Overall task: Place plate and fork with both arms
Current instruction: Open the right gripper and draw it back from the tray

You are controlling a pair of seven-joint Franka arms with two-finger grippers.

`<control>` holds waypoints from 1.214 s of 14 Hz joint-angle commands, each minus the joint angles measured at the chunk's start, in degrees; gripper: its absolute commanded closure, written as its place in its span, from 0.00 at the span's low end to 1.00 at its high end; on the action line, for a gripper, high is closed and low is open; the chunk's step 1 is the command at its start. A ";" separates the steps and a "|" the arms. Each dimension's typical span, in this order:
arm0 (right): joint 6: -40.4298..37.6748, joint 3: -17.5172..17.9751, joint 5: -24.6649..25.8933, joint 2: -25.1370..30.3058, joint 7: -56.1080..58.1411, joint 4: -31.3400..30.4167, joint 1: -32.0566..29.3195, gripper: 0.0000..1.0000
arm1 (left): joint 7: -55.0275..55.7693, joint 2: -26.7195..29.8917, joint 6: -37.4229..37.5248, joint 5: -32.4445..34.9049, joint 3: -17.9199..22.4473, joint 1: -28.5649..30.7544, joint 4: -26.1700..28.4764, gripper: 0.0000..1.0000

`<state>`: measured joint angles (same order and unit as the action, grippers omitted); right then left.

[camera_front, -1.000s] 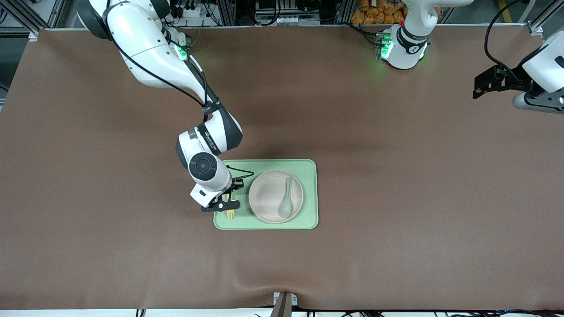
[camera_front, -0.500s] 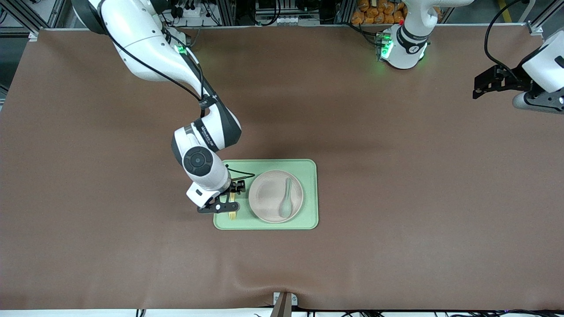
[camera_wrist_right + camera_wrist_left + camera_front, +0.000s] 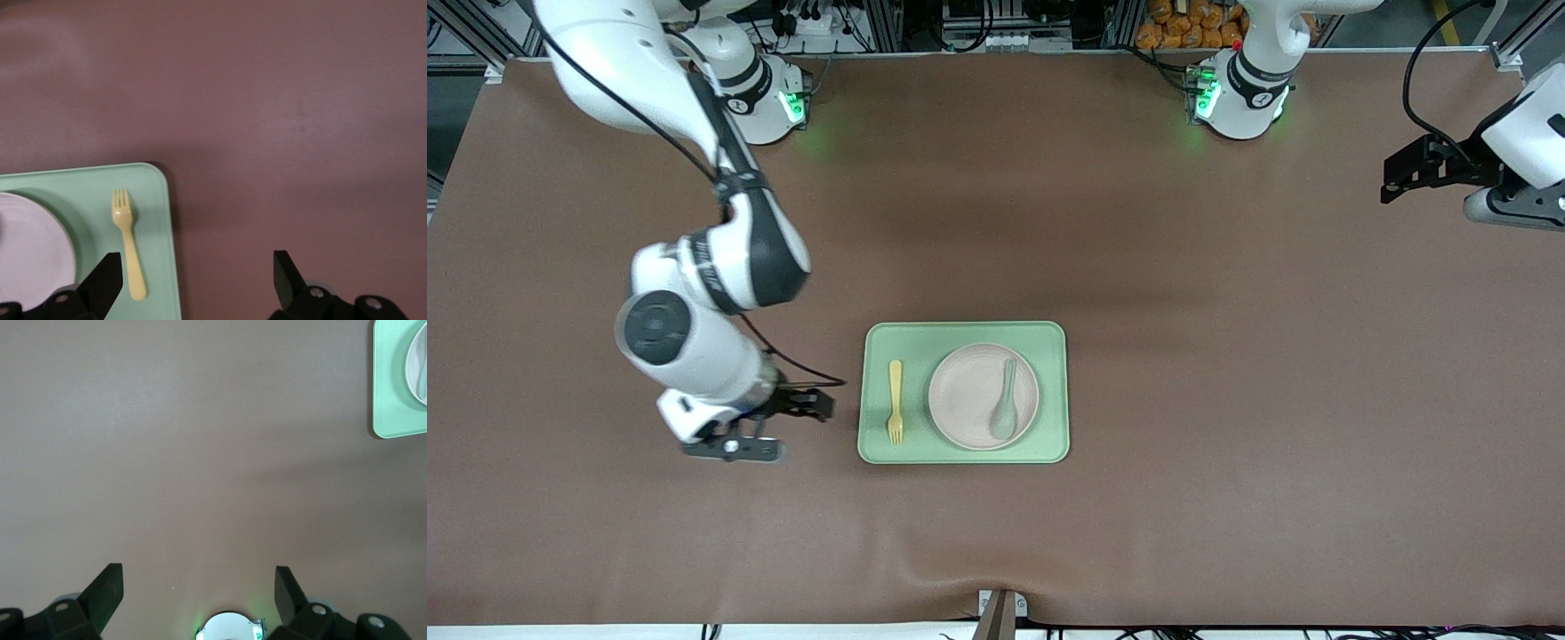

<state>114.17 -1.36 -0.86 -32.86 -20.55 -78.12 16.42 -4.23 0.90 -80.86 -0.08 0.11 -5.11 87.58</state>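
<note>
The pale beige-pink plate sits on the light-green tray, with a grey-green spoon lying in it. The pale-yellow fork lies flat on the tray beside the plate, toward the right arm's end, tines toward the front camera. My right gripper is open and empty over the bare table just off the tray's edge. The right wrist view shows the fork, tray and plate beside the open gripper. My left gripper waits, open and empty, at the left arm's end.
A brown mat covers the table. The left wrist view shows a tray corner and the plate's edge far off, and the left arm's green-lit base. A metal bracket sits at the table's front edge.
The right gripper let go of the fork, which now lies on the tray. It rose and moved off the tray toward the right arm's end. The left arm has not moved.
</note>
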 commanded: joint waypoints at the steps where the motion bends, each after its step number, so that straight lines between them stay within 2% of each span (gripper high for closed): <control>1: -2.90 1.27 0.59 4.89 0.43 -1.16 -4.28 0.00 | 1.15 -0.11 -0.53 -0.71 -0.11 -0.16 -0.48 0.00; 3: -6.23 1.01 1.12 7.10 1.65 -1.16 -5.87 0.00 | 1.15 -0.02 -0.88 -0.71 -0.02 -0.08 -0.48 0.00; 7: -13.53 1.18 -0.02 12.36 9.12 -1.07 -13.77 0.00 | 1.15 -0.02 -0.88 -0.62 -0.02 0.01 -0.39 0.00; 10: -19.93 1.01 1.55 15.62 9.74 -0.98 -15.10 0.00 | 1.15 -0.02 -0.88 -0.53 -0.11 0.01 -0.39 0.00; 13: -26.87 1.27 0.86 19.13 8.96 0.60 -17.39 0.00 | 1.15 -0.02 -0.88 -0.53 -0.11 -0.08 -0.31 0.00; 17: -29.70 1.27 1.03 25.63 12.36 -0.88 -18.79 0.00 | 1.15 0.06 -0.88 -0.45 -0.11 -0.08 -0.31 0.00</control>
<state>85.59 -1.36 -0.40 -10.47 -10.40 -77.04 -0.30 -4.20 0.84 -81.49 -0.08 0.11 -5.12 87.58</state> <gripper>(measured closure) 0.000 0.000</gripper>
